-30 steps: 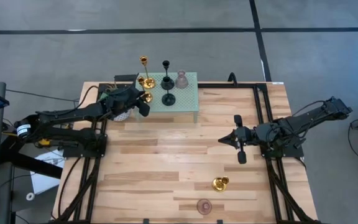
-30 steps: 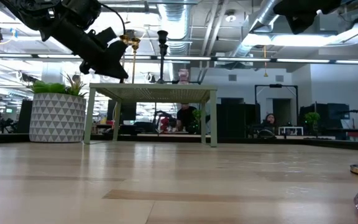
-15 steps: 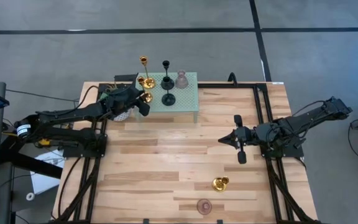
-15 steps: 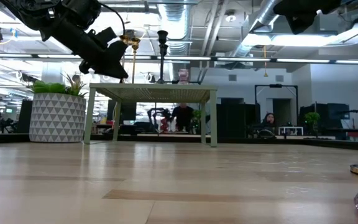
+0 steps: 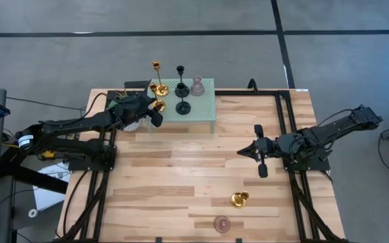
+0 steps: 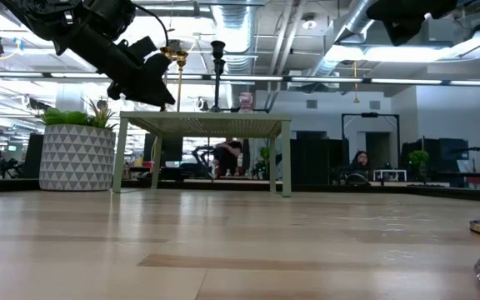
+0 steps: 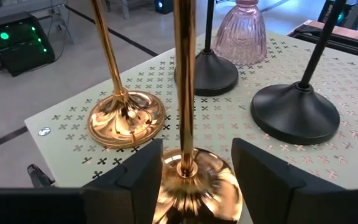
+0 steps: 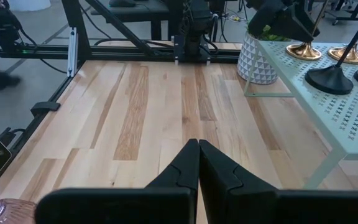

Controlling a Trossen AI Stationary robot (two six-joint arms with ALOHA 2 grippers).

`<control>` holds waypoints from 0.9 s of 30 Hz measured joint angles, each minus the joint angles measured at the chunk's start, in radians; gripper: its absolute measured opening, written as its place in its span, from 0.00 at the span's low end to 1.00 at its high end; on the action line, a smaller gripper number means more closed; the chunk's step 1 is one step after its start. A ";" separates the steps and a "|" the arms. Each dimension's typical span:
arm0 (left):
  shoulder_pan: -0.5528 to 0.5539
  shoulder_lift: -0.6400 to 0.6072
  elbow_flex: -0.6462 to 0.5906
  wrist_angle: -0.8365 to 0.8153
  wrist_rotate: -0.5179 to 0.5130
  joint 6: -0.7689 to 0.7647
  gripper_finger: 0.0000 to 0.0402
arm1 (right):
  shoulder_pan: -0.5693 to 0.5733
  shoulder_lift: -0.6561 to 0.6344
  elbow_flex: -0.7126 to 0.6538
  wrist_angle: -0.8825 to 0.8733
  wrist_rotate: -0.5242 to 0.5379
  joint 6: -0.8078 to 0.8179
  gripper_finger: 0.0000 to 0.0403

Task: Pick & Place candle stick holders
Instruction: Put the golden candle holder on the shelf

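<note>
A small pale-green perforated table (image 5: 204, 101) at the far left carries two gold candle stick holders, two black ones (image 5: 183, 106) and a pink glass one (image 5: 197, 86). My left gripper (image 7: 194, 163) is open at that table's left corner. Its fingers stand close on either side of the stem of a tall gold holder (image 7: 194, 180), which stands upright on the table beside the other gold one (image 7: 126, 117). My right gripper (image 5: 242, 152) is shut, hanging over the wooden table's right half. A gold holder (image 5: 240, 199) and a pink one (image 5: 221, 223) lie near the front edge.
A potted green plant in a white patterned pot (image 6: 75, 157) stands just left of the small table, under my left arm. The wooden tabletop (image 5: 181, 175) between the small table and the two front holders is bare planks. People sit and move in the room beyond.
My left gripper's fingers have spread apart around the stem of the gold holder, which stays upright on the small table. Neither arm has shifted.
</note>
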 joint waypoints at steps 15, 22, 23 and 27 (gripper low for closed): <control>-0.085 -0.184 0.000 -0.164 0.015 -0.024 0.44 | 0.000 0.000 0.000 -0.001 0.000 0.000 0.00; -0.176 -0.289 0.001 -0.280 0.104 -0.113 0.43 | 0.000 0.000 0.000 -0.001 0.000 0.000 0.00; -0.191 -0.293 0.001 -0.291 0.150 -0.121 0.43 | 0.000 0.000 0.000 0.000 0.000 0.000 0.00; -0.266 -0.289 -0.006 -0.291 0.340 -0.144 0.40 | 0.000 0.000 0.000 0.000 0.000 0.000 0.00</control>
